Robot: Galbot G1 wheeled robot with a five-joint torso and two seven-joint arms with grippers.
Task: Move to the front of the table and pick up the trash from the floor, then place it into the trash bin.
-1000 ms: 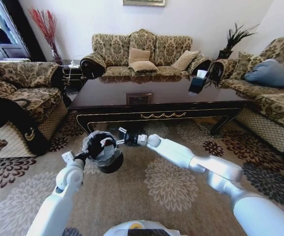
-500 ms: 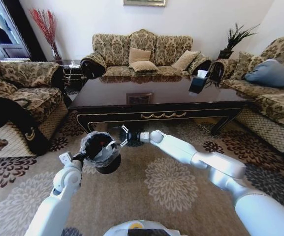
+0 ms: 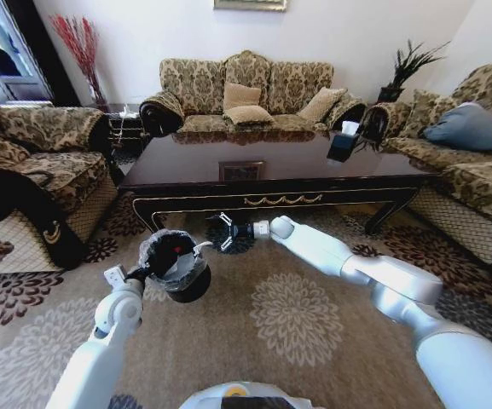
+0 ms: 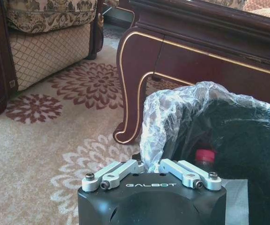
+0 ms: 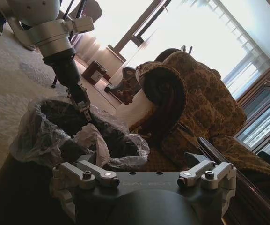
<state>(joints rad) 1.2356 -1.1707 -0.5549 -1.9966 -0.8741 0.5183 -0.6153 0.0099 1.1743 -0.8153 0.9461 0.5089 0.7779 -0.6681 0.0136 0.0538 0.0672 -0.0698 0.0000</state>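
Note:
My left gripper [image 3: 152,269] is shut on the rim of the trash bin [image 3: 177,266], a small black bin with a clear liner, and holds it above the carpet in front of the table [image 3: 271,167]. In the left wrist view its fingers [image 4: 125,169] pinch the liner, and inside the trash bin [image 4: 228,140] lies trash, a bottle with a red cap [image 4: 205,156]. My right gripper [image 3: 225,232] is open and holds nothing, just right of the bin near the table's front apron. In the right wrist view the right gripper [image 5: 147,179] faces the trash bin [image 5: 64,136], held by the left gripper [image 5: 83,108].
A curved table leg [image 4: 131,98] stands close beside the bin. A black box [image 3: 342,146] sits on the tabletop. A sofa [image 3: 246,94] lies behind the table, with armchairs to the left [image 3: 32,162] and right [image 3: 476,153]. Patterned carpet [image 3: 297,315] spreads in front.
My right gripper has drawn back from the bin's rim, moving right and toward the table. The left arm still holds the bin in nearly the same place.

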